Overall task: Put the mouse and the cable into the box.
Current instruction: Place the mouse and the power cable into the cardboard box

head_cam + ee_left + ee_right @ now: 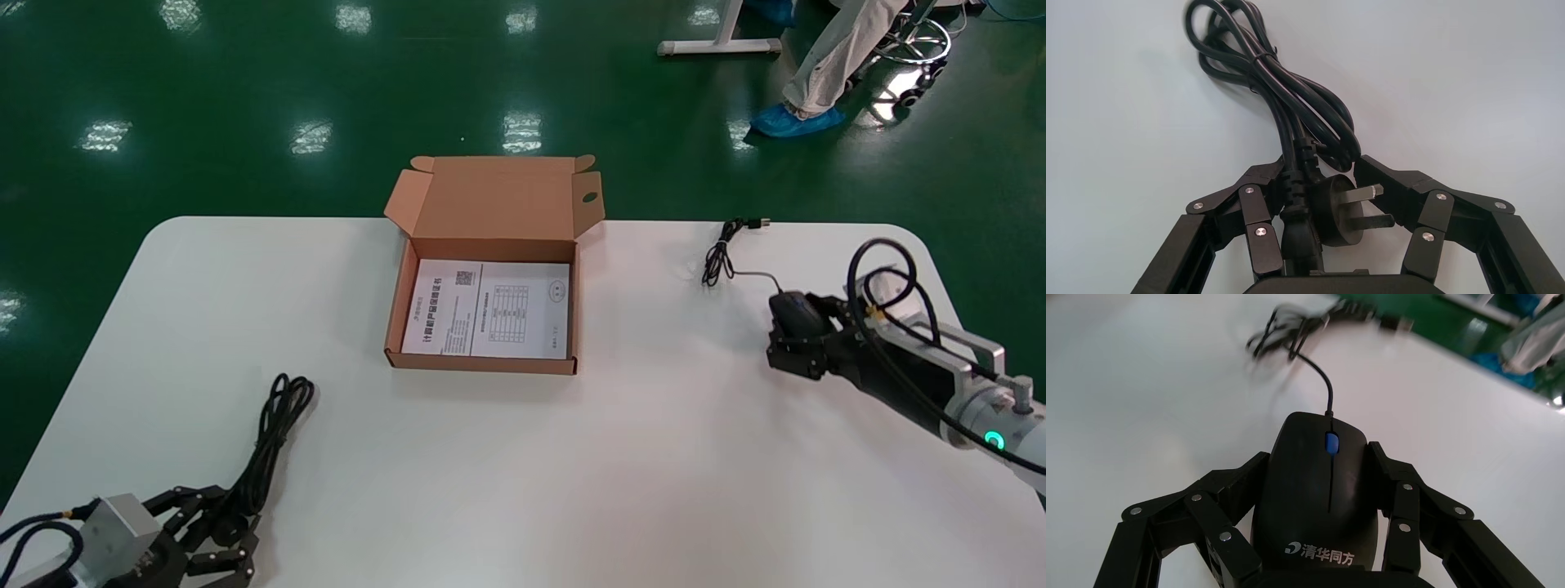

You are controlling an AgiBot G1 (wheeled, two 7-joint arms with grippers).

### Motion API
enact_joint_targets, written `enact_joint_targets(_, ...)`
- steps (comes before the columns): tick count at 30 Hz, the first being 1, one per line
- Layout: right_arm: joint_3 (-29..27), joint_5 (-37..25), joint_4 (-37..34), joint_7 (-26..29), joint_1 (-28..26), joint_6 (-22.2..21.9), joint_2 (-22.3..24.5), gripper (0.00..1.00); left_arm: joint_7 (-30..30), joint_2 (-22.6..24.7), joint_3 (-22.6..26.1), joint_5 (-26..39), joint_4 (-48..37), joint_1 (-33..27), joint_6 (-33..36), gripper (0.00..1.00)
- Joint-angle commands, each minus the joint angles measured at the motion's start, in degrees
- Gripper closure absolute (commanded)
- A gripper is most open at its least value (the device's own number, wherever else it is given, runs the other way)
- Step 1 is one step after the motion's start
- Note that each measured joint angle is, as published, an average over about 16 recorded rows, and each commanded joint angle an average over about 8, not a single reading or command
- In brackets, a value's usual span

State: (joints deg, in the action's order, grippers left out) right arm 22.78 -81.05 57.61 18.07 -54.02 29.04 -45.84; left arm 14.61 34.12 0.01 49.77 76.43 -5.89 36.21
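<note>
A black wired mouse (pixel 1315 496) sits between the fingers of my right gripper (pixel 1317 454), which is shut on its sides at the table's right (pixel 788 327). Its thin cord runs to a small bundle (pixel 719 257) near the far edge. The open cardboard box (pixel 482 362) stands mid-table with a printed leaflet (pixel 490 309) lying flat inside. A bundled black power cable (pixel 274 433) lies at the front left. My left gripper (pixel 1321 168) is closing on its plug end (pixel 1333 211): one finger presses the cord, the other meets a prong.
The white table (pixel 654 457) has rounded corners, with green floor beyond. The box lid (pixel 498 196) stands up at the far side. A person's leg with a blue shoe cover (pixel 797 121) and a desk foot (pixel 719 47) are well behind the table.
</note>
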Motion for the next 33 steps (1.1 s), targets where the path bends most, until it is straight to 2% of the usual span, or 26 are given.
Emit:
enact_joint_targets(1, -0.1, -0.1, 0.7, 0.6, -0.4, -0.5, -0.1, 1.00, 0.7, 0.3, -0.6, -0.5, 0.1, 0.0, 0.2, 1.00)
enact_joint_targets(9, -0.9, -0.8, 2.5, 1.5, -4.8, -3.4, -2.0, 1.00, 4.0, 0.9, -4.4, -2.3, 0.5, -0.2, 0.5, 1.00)
enact_joint_targets(19, -3.6, 0.3, 3.1, -2.3, -12.3, -9.0, -8.2, 1.00, 7.2, 2.8, -5.7, -2.5, 0.7, -2.0, 0.5, 1.00)
enact_joint_targets(26, -3.9, 2.5, 7.4, -2.2, -15.7, -6.5, -10.1, 1.00, 8.5, 3.4, -6.0, -2.2, 0.7, -3.3, 0.2, 1.00)
enact_joint_targets(33, -1.8, 3.0, 15.7, 4.2, -17.0, -2.3, -8.5, 1.00, 9.3, 4.1, -6.6, -2.5, 0.5, -4.0, -0.1, 1.00)
